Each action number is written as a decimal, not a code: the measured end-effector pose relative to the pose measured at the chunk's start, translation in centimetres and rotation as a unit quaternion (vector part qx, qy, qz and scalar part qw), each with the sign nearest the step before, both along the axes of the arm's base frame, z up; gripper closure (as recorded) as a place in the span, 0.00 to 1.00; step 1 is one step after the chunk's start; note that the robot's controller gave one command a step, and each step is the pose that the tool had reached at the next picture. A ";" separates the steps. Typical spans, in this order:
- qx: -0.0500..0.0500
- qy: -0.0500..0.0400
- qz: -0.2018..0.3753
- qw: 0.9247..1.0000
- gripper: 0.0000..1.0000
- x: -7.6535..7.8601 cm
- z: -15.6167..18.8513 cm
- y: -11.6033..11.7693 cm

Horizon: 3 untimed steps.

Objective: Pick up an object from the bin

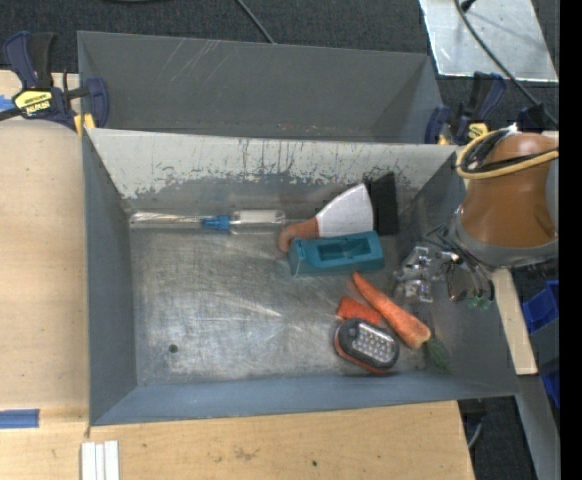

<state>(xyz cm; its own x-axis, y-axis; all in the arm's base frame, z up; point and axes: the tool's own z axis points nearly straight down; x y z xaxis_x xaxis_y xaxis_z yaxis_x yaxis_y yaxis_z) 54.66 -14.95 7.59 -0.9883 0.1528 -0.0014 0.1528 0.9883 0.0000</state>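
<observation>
Camera view, looking down into the grey bin (221, 313). Judged an early stage of the pick: no thing raised off the floor, none seen in the gripper (423, 276). Left to do, by that reading: settle over one thing, close on it, carry it up clear of the walls. Hangs low at the bin's right side, under the arm's orange wrist cover (506, 203), near the foot of the right wall. Cannot tell whether spread or closed: a small tangle of bright metal, too cluttered to read. Seems to touch nothing on the floor. Nearest, just below and to the left, a toy carrot (391, 310), orange, lying slantwise with a green top toward the near right corner. Likeliest candidate, going by nearness alone, not by any grip seen. Touching the lower side of the toy carrot, a round black torch (368, 346) with an orange rim and a grid of small lamps facing up. Further left, a teal block (337, 253), and just behind it, toward the back wall, a white wedge (349, 211) with a black end and a reddish handle, perhaps a brush or scraper. Its right end close by the reddish handle, along the foot of the back wall, a clear tube (211, 222) with a blue piece inside.
</observation>
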 end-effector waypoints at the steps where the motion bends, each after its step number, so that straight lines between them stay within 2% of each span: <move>1: 0.000 0.000 0.000 1.000 1.00 0.0 0.0 0.0; 2: -0.001 0.000 -0.025 1.000 1.00 -0.4 1.9 1.8; 3: 0.000 -0.001 -0.103 0.995 1.00 0.4 5.6 2.3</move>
<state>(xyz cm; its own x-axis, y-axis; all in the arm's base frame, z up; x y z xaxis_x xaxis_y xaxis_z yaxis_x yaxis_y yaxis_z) 55.09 -12.69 13.16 -0.9359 0.3522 -0.0031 0.3522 0.9359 0.0009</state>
